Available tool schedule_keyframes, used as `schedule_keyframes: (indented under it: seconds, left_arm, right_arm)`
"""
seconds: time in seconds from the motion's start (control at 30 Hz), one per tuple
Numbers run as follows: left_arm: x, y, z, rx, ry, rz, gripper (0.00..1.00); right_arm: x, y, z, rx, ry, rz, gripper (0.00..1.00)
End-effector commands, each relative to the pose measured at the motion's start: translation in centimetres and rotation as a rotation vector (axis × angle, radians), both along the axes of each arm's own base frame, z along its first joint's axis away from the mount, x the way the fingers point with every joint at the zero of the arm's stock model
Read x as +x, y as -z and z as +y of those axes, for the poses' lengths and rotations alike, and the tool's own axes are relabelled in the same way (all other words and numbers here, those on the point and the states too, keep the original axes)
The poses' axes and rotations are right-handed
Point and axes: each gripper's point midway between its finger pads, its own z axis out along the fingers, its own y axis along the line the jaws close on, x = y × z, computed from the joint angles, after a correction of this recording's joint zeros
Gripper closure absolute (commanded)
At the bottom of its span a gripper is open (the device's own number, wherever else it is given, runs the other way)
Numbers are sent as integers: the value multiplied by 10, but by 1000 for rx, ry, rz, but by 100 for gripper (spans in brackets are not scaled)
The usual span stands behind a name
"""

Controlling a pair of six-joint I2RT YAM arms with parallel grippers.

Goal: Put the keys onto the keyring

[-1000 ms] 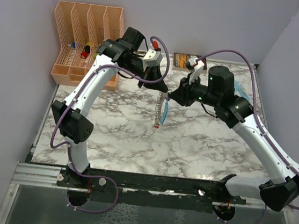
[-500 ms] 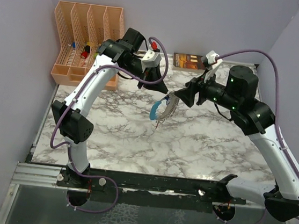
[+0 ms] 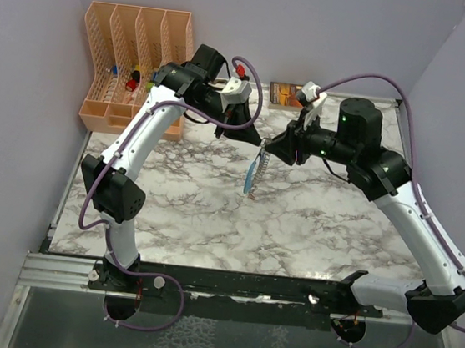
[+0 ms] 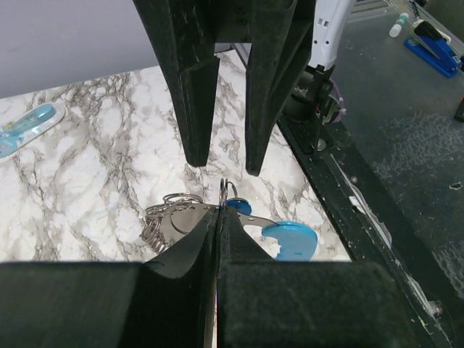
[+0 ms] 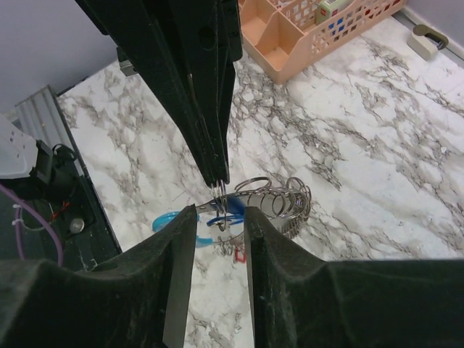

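Note:
The keyring (image 3: 254,170) hangs in mid-air over the table's middle back as a bunch of grey metal rings (image 5: 281,196) with a light-blue strap (image 4: 290,240). My left gripper (image 4: 219,212) is shut on one thin ring at the top of the bunch. In the right wrist view its fingertips (image 5: 218,171) pinch that ring from above. My right gripper (image 5: 217,216) is open, its fingers either side of the pinched ring without touching it. A dark blue key tag (image 4: 238,205) and a red tag (image 5: 239,254) hang in the bunch; how they are attached is hidden.
An orange desk organiser (image 3: 136,62) with small items stands at the back left. A pale-blue see-through object (image 4: 29,123) lies on the marble. A small dark box (image 3: 285,94) rests against the back wall. Walls close in left, right and behind.
My right gripper opened wide and drew back to the right, then returned to the keyring with its jaws narrower. The hanging bunch swung and settled. The left gripper stayed shut.

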Motion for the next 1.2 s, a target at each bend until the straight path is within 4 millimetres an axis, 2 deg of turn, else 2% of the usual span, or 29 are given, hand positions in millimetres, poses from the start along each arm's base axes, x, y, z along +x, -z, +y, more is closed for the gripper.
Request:
schedule_keyframes:
  seconds: [0.0,0.27,0.4,0.63,0.77,0.83,1.03,1.13,1.17]
  left_arm:
    - [-8,-14,-2,-65,40,11,100]
    - [-8,-14,-3,-68,42,18,100]
    - [-8,-13,-3,-65,43,26,100]
    - [-8,-13,-3,-65,43,29,100]
    - [-8,-11,-3,-61,42,34,100]
    - [-7,-11,-3,-56,37,32,100]
    - [-7,-7,-3,-49,35,38,100]
    - [-7,-8,-3,-50,36,39,100]
    - [-7,-8,-3,-51,37,38,100]
  right_arm:
    - [2,-7,6,18,-37,-39,69]
    - [6,-4,9,13,-44,-36,72]
    - [8,-2,11,9,-43,-31,79]
    - [13,2,16,5,-55,-24,79]
    - [15,4,17,3,-48,-18,97]
    - [16,3,15,4,-30,-14,99]
    - [16,-10,6,22,26,-35,96]
    - [14,-13,5,30,28,-34,75]
    - [14,-14,5,32,28,-34,74]
